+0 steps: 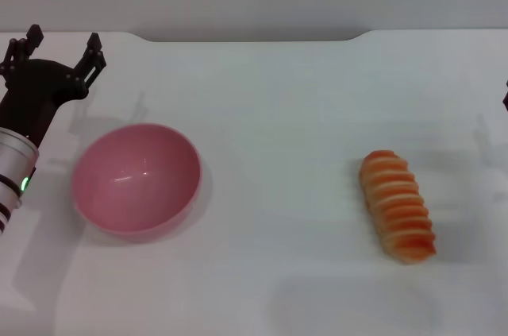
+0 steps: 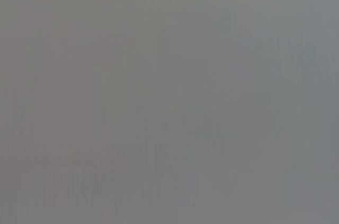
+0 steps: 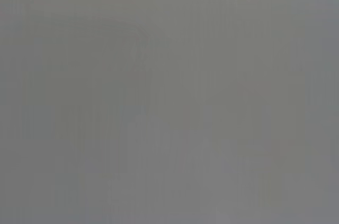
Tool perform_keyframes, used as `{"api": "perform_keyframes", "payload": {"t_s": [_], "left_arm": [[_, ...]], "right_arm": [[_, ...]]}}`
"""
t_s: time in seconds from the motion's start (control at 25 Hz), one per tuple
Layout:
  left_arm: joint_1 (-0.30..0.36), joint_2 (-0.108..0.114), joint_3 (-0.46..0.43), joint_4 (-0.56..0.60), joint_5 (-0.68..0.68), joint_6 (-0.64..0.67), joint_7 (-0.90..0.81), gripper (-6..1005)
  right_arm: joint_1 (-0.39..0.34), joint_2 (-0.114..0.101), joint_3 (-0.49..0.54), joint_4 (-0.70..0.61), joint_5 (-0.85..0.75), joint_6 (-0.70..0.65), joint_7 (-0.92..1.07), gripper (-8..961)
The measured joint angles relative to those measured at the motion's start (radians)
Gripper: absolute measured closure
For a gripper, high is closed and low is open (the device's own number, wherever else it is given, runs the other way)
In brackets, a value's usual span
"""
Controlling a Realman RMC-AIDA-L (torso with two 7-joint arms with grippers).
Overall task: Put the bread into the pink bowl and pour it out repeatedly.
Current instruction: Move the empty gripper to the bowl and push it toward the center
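White table (image 1: 278,98): ridged orange-glazed bread (image 1: 398,206) lies apart from glossy pink bowl (image 1: 136,178).

table (image 1: 278,113) bare between pink bowl (image 1: 136,179) | bread (image 1: 398,206)

no readable text, labels or numbers

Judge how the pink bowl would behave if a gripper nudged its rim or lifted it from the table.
The pink bowl is deep and rounded underneath, so a nudge would probably rock or tip it. Its glossy surface suggests it may slip between jaws. It is empty and looks thin-walled, so likely light and apt to slide across the smooth table.
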Motion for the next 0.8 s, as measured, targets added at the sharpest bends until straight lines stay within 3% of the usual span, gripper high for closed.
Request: {"api": "perform_keyframes", "payload": {"t_s": [0.8], "left_arm": [[-0.016,0.001,-0.006,0.002,0.0,-0.004,0.001,139]], "right_arm": [[0.015,0.003,0.0,0.024,0.003,0.005,0.002,340]]}}
